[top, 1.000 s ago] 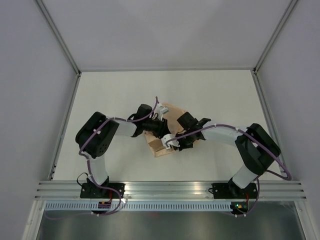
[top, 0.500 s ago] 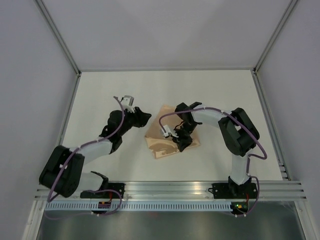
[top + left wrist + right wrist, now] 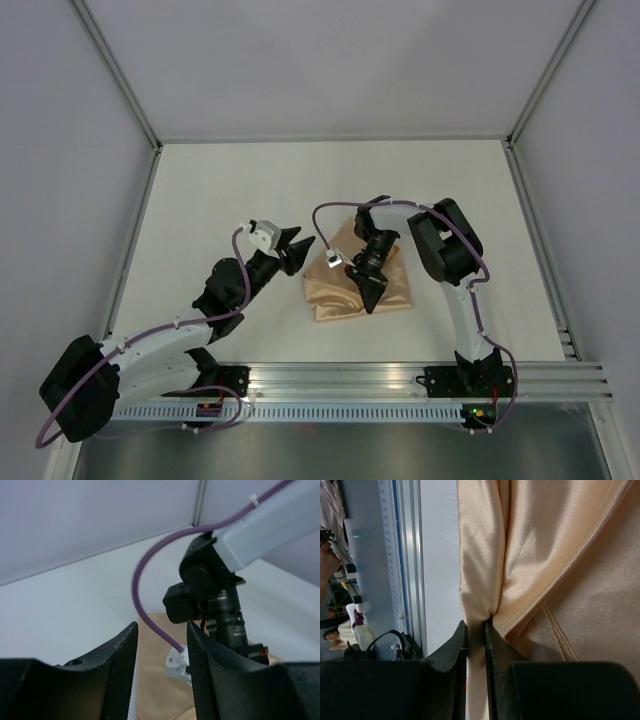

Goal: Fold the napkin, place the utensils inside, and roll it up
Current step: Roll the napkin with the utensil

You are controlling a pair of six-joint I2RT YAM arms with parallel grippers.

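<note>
Since half a second ago the right arm has folded in closer over the napkin (image 3: 337, 297), and its end effector (image 3: 371, 298) now points toward the near edge of the desk (image 3: 220, 190). The left arm has risen higher and stretches out from the near-left corner. The napkin lies about as wide and as crumpled as before.

The napkin sits about midway between the left and right edges, somewhat closer to the near edge than the far one, bunched into loose folds. The right end effector (image 3: 476, 630) is clamped on a pinched ridge of the cloth (image 3: 560, 580), with the fingers (image 3: 454, 675) pressed together and only fabric between them. The left end effector (image 3: 296, 250) hovers just beside the napkin's left edge without touching it. In the wrist view its fingers (image 3: 120, 665) stand apart with nothing between them.
</note>
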